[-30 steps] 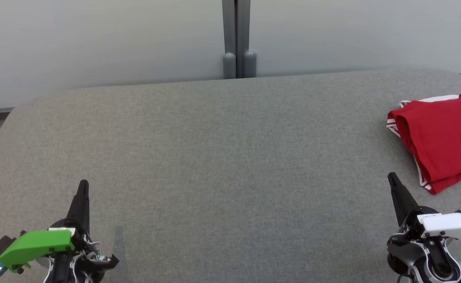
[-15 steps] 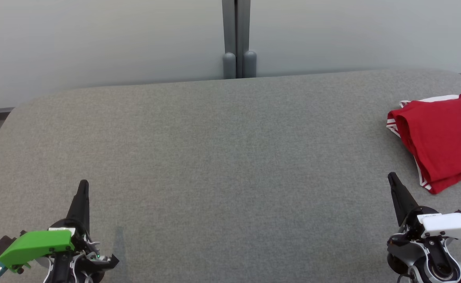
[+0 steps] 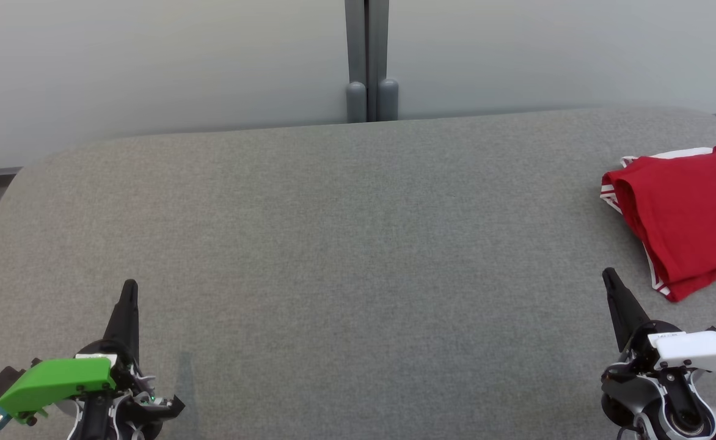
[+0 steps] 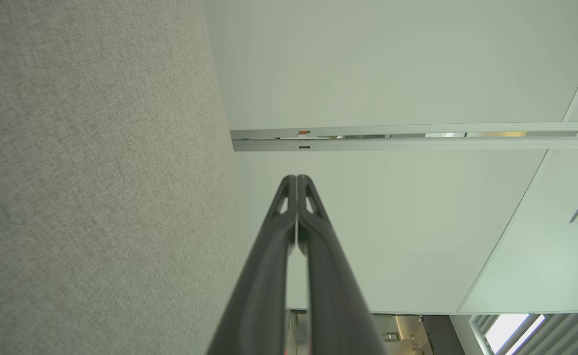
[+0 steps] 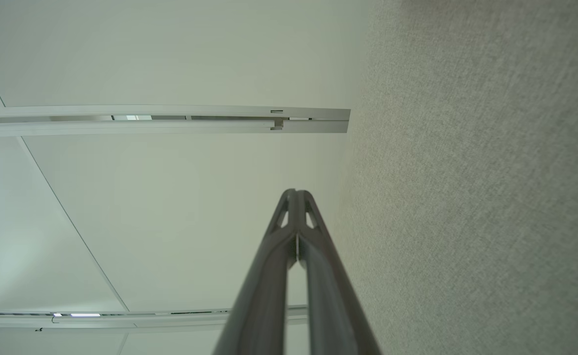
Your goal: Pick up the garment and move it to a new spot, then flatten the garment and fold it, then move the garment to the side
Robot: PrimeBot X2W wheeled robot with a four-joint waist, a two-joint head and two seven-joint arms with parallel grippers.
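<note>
Garment (image 3: 685, 217) folded, just beyond right gripper (image 3: 608, 276)

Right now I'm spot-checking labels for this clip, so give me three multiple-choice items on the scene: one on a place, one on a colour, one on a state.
1. Where on the grey fabric-covered table does the folded red garment with white trim lie?
A. centre
B. near left corner
C. far right side

2. What colour is the plastic cover behind the left gripper?
A. green
B. white
C. red

3. What state is the right gripper in?
A. wide open
B. shut, empty
C. shut on the garment

Answers:
1 C: it lies at the right edge in the head view.
2 A: the cover is bright green.
3 B: its tips meet with nothing between them.
</note>
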